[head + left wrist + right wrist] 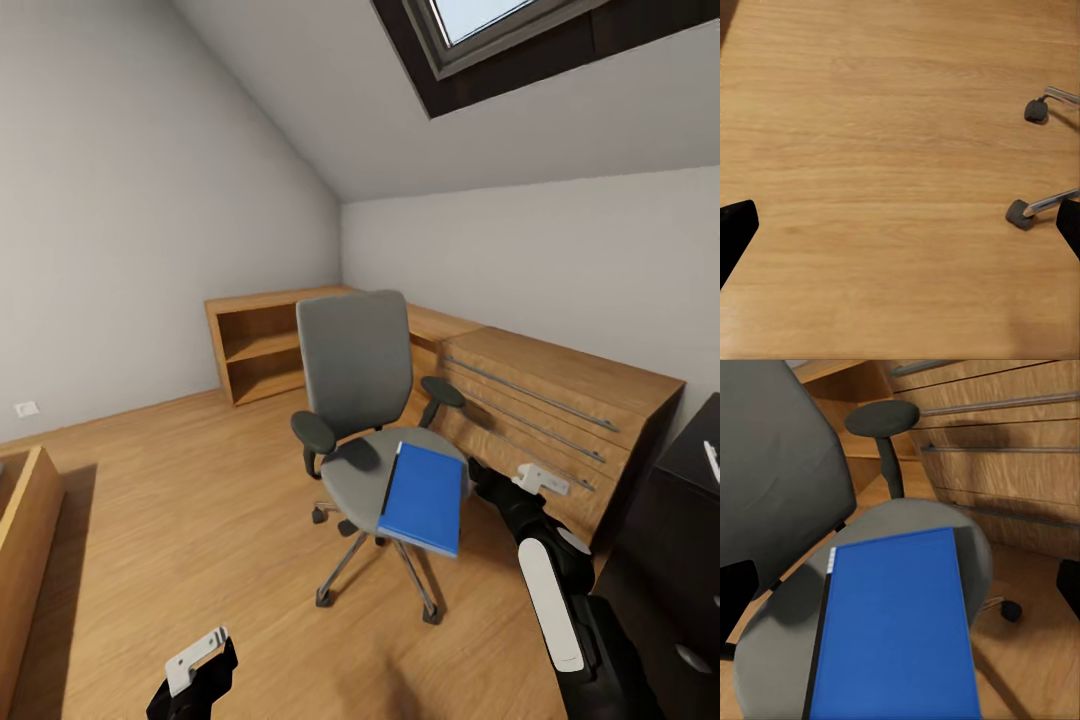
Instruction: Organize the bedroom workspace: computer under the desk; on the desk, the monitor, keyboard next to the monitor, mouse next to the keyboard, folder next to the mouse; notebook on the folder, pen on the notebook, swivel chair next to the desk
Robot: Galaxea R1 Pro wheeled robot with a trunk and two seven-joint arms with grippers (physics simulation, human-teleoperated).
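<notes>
Wood planks floor [180,500] our attic bedroom. We see the flat bright blue rectangular folder [424,497] lying on the grey fabric swivel chair [355,390] seat, overhanging its front edge. Our right gripper [487,478] hovers beside it, fingers spread; our left gripper [900,225] is spread above bare floor.

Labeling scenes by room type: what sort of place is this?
Likely an attic bedroom or study: a sloped ceiling with a skylight, wood floor, low wooden dresser, and a swivel chair carrying a blue folder.

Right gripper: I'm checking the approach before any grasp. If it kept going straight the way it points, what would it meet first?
Most likely the blue folder lying on the swivel chair seat; the right gripper is open.
</notes>
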